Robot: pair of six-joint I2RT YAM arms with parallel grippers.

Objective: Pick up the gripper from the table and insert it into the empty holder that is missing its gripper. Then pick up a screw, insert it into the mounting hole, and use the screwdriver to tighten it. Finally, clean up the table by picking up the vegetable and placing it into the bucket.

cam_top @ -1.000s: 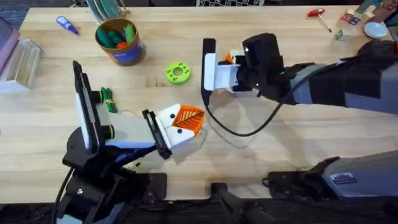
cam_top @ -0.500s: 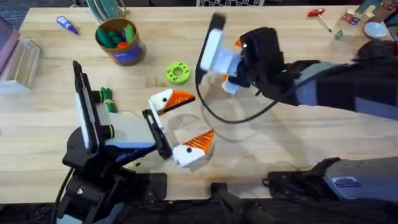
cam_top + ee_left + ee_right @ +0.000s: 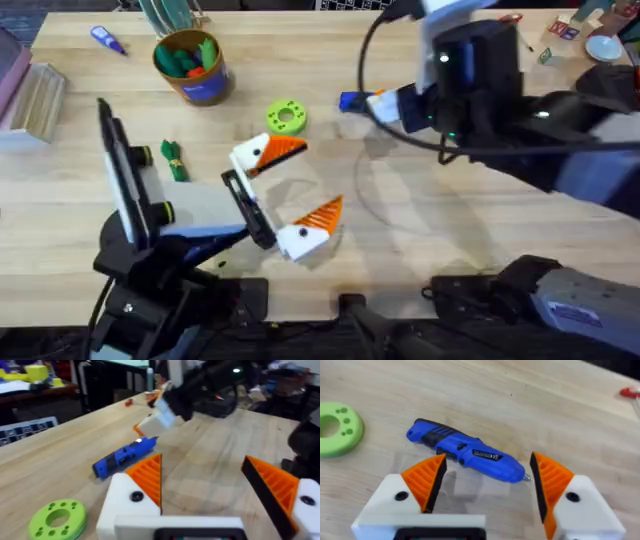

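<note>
the chunky bright blue powered screwdriver (image 3: 465,451) lies flat on the light wooden table (image 3: 420,250), beside the lime-green perforated disc (image 3: 286,116). the right gripper (image 3: 487,485) hovers directly above it, fingers spread wide, unladen. the left gripper (image 3: 290,190) is likewise spread, unladen.

A lime-green round disc with holes (image 3: 286,117) lies flat near the middle of the bench. A small blue-purple tool (image 3: 107,39) rests at the far left corner, well apart from it. At the far right edge lies a red-handled tool (image 3: 510,22), and beyond it a small cluster of objects (image 3: 572,32) too small to identify, perhaps little boxes. At the left edge sits a clear ridged plastic piece (image 3: 35,98).
</note>
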